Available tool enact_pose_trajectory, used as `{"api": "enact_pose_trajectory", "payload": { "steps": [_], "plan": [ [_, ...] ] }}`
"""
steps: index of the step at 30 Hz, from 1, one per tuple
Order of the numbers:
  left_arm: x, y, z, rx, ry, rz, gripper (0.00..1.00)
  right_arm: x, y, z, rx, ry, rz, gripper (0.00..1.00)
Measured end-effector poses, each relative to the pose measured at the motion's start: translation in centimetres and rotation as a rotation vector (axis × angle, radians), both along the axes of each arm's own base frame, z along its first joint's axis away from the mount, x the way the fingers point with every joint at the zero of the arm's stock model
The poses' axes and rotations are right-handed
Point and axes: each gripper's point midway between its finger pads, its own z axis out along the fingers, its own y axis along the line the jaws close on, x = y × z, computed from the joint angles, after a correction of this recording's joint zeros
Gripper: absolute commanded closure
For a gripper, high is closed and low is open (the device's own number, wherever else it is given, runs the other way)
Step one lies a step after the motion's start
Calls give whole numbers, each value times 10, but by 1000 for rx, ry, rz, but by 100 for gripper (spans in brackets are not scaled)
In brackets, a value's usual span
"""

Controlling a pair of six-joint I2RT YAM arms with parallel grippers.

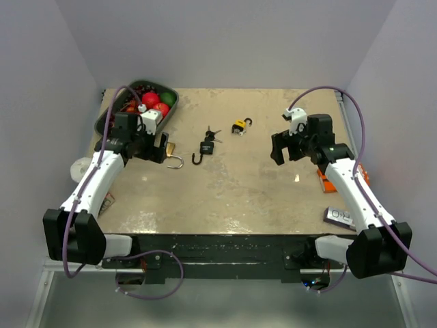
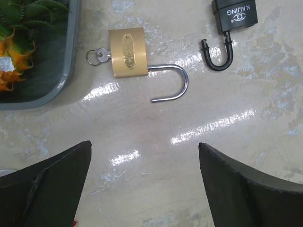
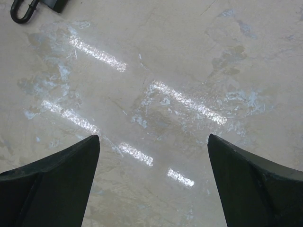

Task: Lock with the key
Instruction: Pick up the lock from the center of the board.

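Finding the gold padlock (image 2: 127,52) lying flat on the worktop (image 2: 255,94) just ahead of the wide-open, empty left end effector (image 2: 144,143), stretching sideways with key (image 2: 98,57) at one end and open loop (image 2: 179,82) at the other, sitting far from the open, empty right end effector (image 3: 154,137).

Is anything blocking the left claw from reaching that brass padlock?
Nothing visible does. The left gripper is open, with only table between it and the brass padlock; the black padlock lies off to one side.
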Motion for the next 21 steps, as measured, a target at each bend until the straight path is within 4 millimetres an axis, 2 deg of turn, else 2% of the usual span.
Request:
{"api": "enact_pose_trajectory", "payload": {
  "steps": [5,8,19,21],
  "plan": [
    [4,-16,-8,32,23,-28,1,1,1,-5,6,19,-8,1],
    [20,-33,-8,31,37,-39,1,2,1,-7,13,29,-16,1],
    [64,-133,-15,-16,21,-64,1,4,1,-12,20,47,-34,1],
    [70,-145,-20,-19,16,-41,1,5,1,-14,18,55,-34,1]
  ]
}}
